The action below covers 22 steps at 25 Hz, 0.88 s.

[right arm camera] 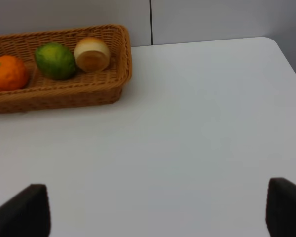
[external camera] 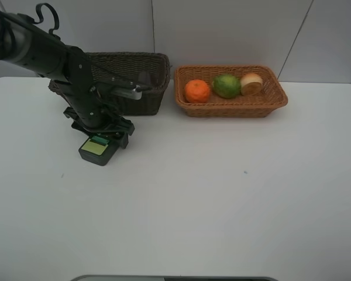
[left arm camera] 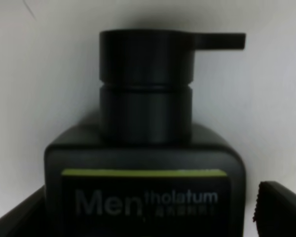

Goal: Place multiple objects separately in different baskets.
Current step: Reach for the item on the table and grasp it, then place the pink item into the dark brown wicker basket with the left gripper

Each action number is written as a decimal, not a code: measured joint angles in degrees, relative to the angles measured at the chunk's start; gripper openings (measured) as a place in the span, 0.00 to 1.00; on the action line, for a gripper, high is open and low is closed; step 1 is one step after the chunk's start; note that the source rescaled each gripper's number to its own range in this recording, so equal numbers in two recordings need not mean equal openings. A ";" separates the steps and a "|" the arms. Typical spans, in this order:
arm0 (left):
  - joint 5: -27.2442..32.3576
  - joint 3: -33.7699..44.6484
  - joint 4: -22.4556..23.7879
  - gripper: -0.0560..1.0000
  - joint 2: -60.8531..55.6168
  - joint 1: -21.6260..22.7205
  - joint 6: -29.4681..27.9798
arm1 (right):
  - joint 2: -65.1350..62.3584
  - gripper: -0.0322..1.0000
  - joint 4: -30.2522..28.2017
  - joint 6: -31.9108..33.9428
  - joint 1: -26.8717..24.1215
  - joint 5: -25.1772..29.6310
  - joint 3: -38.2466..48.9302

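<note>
A black flat bottle [external camera: 95, 149] with a pump cap lies on the white table in front of the dark brown basket [external camera: 149, 102]. My left gripper [external camera: 102, 133] is low over it and open. In the left wrist view the bottle [left arm camera: 145, 148] fills the frame between the fingers [left arm camera: 281, 210], with a gap on one side. The light tan basket [external camera: 231, 110] holds an orange [external camera: 197, 91], a green fruit [external camera: 227, 86] and a pale bun-like item. My right gripper [right arm camera: 158, 212] is open over bare table, and its arm does not show in the exterior view.
The right wrist view shows the tan basket [right arm camera: 64, 96] with the orange [right arm camera: 7, 73], green fruit [right arm camera: 55, 60] and bun-like item, plus the table's far right corner. The left arm hides part of the dark basket. A grey wall runs behind the table.
</note>
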 joint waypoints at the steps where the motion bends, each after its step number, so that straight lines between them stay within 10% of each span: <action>1: -0.40 0.00 -0.06 0.99 0.00 0.00 0.00 | 0.00 0.93 0.00 0.00 0.00 0.00 0.00; 22: -0.91 0.05 -0.13 0.81 0.00 0.00 -0.21 | 0.00 0.93 0.00 0.00 0.00 0.00 0.00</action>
